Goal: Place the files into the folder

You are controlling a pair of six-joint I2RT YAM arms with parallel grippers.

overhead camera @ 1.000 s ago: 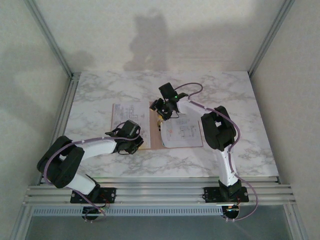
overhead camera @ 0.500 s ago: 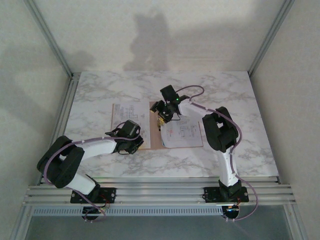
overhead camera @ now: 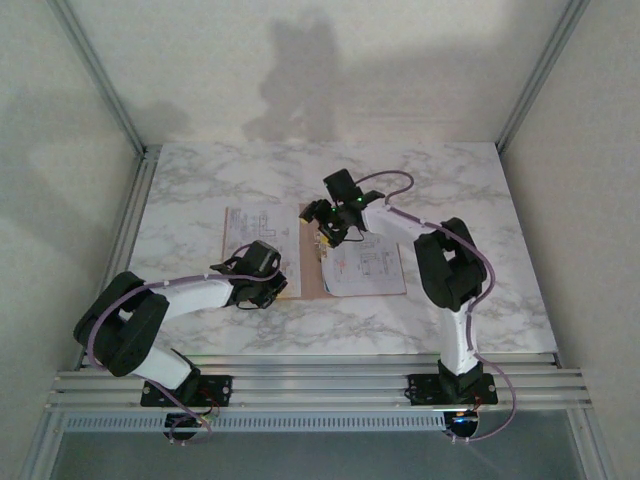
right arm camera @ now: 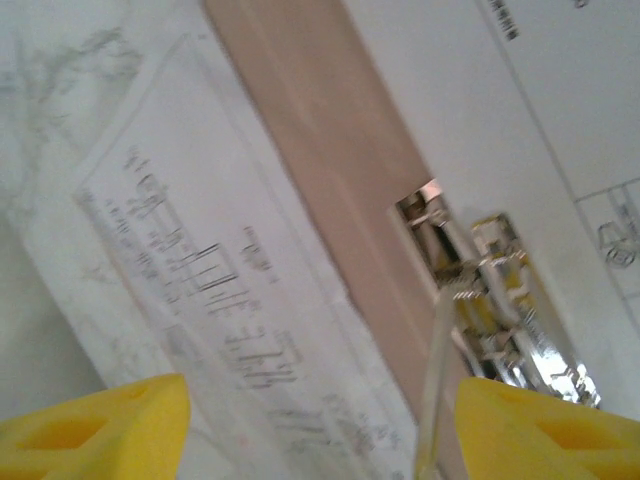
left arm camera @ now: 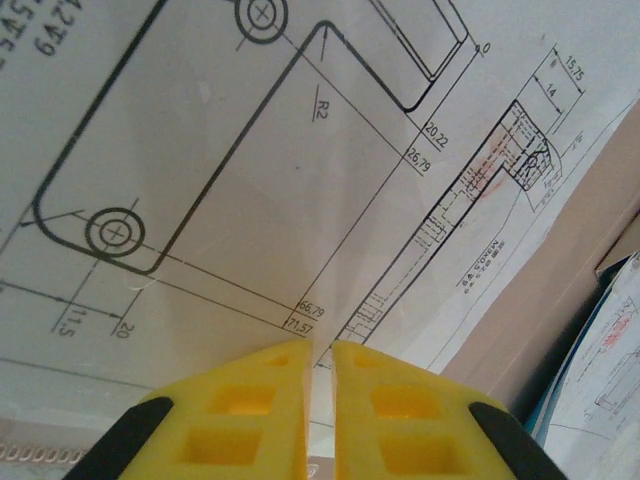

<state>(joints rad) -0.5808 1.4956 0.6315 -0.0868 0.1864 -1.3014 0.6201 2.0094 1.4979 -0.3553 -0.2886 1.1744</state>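
The folder (overhead camera: 311, 255) lies open in the middle of the table, its pinkish-brown card (right arm camera: 320, 150) showing as a strip between two printed white sheets. One sheet (overhead camera: 258, 235) lies on its left side, another (overhead camera: 365, 265) on its right. My left gripper (overhead camera: 265, 290) is at the left sheet's near right corner, its yellow fingers (left arm camera: 250, 400) closed to a thin slit on the sheet's edge (left arm camera: 320, 350). A blue strip (left arm camera: 560, 385) peeks out beside the card (left arm camera: 570, 270). My right gripper (overhead camera: 333, 228) hovers open (right arm camera: 315, 390) above the folder's metal clip (right arm camera: 500, 300).
The marble table (overhead camera: 450, 190) runs out to aluminium frame rails (overhead camera: 130, 230) on the left and along the near edge (overhead camera: 320, 380). White walls close in the back and both sides.
The right gripper has drifted a little back and to the right over the folder's spine, and its elbow has swung right. The left arm has not moved.
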